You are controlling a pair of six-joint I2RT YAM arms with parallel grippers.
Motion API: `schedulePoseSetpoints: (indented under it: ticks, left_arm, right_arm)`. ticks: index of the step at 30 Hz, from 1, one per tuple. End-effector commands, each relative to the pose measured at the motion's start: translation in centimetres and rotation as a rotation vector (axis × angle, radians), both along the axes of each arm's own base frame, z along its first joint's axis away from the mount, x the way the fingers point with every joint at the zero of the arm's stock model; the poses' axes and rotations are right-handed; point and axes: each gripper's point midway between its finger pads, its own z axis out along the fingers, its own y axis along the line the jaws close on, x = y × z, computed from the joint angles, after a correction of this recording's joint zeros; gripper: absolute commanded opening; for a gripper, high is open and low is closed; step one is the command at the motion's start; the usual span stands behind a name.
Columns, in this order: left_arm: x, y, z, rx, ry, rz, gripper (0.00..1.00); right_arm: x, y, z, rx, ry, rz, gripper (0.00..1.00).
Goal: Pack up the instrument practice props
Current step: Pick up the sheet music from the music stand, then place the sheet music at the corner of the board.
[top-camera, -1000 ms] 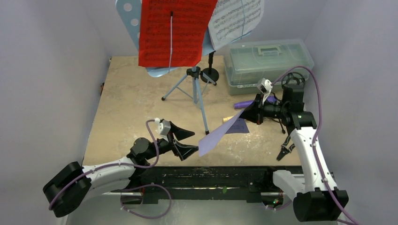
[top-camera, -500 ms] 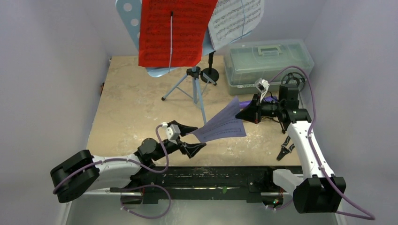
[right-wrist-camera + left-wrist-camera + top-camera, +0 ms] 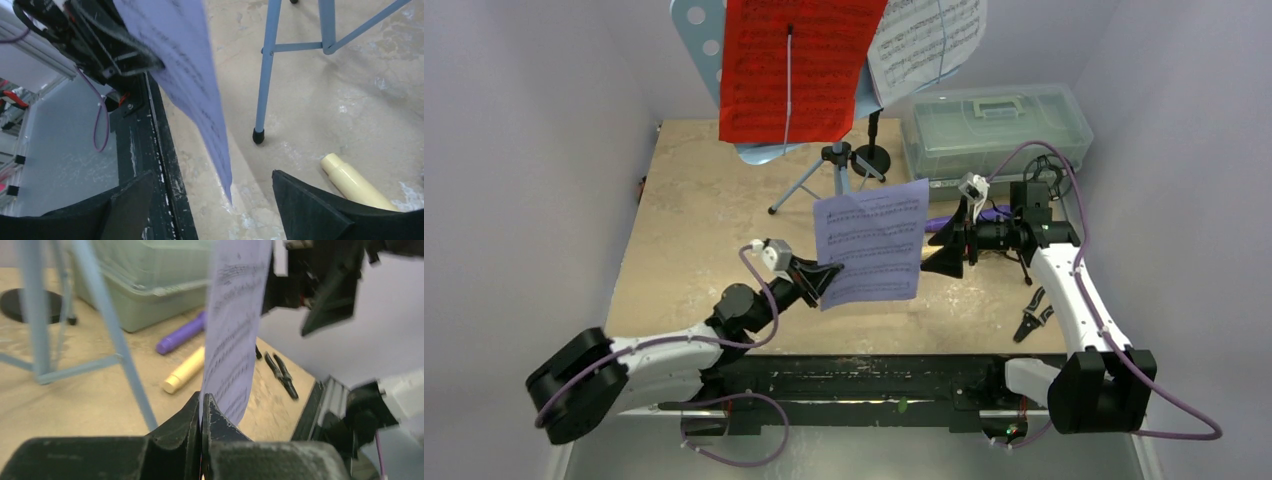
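Observation:
A printed sheet of music [image 3: 871, 243] stands upright over the table's middle, with my left gripper [image 3: 827, 275] shut on its lower left edge; in the left wrist view the paper [image 3: 235, 325] rises from the closed gripper [image 3: 202, 399]. Just right of the sheet, my right gripper [image 3: 949, 245] is open and holds nothing, and the sheet's edge [image 3: 185, 65] hangs between its spread fingers [image 3: 212, 175]. At the back, the light-blue music rest [image 3: 694, 25] on tripod legs [image 3: 839, 190] carries a red sheet of music and more sheet music [image 3: 929, 40]. Purple [image 3: 181, 334] and cream [image 3: 185, 371] microphones lie on the table.
A translucent grey-green box [image 3: 994, 125] with a handle stands at the back right. Black pliers [image 3: 1031, 318] lie near the right arm. A black mic holder base [image 3: 871, 158] sits behind the tripod, and another black holder [image 3: 1049, 170] beside the box.
My right gripper has opened and let go of the sheet. My left gripper has shut on its lower edge, and the paper has swung from slanting to upright.

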Motion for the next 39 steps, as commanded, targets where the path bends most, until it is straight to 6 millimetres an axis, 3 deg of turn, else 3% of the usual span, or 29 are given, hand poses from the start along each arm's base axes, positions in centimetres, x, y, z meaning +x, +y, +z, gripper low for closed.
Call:
schedulePoseSetpoints:
  ticks: [1,5,9,15,20,24,28,31,34,36,39]
  left_arm:
    - [3.1,4.2,-0.6,-0.02,0.249,0.207,0.0]
    - [4.6,9.4,-1.4,0.051,0.37,0.463,0.0]
    - [5.2,13.9,-2.0,0.129,0.422,0.67,0.0]
    - [7.1,18.6,-1.0,0.114,0.428,0.9,0.0]
    - [10.3,22.4,0.4,0.061,0.441,1.052,0.0]
    - [14.5,26.1,1.6,-0.003,0.434,1.124,0.0]
    - [20.6,29.3,1.1,0.04,0.416,1.122,0.0]
    - [26.6,31.0,-0.4,0.078,0.402,1.022,0.0]
    - [32.3,32.7,-3.6,0.092,0.473,0.931,0.0]
    - [35.3,34.2,-5.9,0.122,0.522,0.934,0.0]
    - [38.1,36.0,-8.4,0.226,0.573,0.979,0.0]
  right_arm:
    - [0.5,-0.7,1.3,-0.062,-0.154,0.027,0.96]
    - [2.5,-3.2,1.6,-0.063,-0.201,-0.113,0.99]
    - [3.3,-5.2,1.3,-0.056,-0.206,-0.209,0.99]
    - [3.1,-5.9,1.3,-0.077,-0.237,-0.25,0.99]
    - [3.1,-6.3,1.2,-0.1,-0.253,-0.278,0.99]
    - [3.0,-6.3,1.1,-0.102,-0.252,-0.28,0.99]
    - [3.0,-6.2,1.1,-0.1,-0.254,-0.277,0.99]
    - [2.8,-6.1,1.2,-0.095,-0.254,-0.272,0.99]
    - [2.6,-6.0,1.2,-0.086,-0.255,-0.267,0.99]
    - [2.6,-5.9,1.3,-0.079,-0.254,-0.263,0.99]
    - [2.5,-5.8,1.3,-0.072,-0.251,-0.259,0.99]
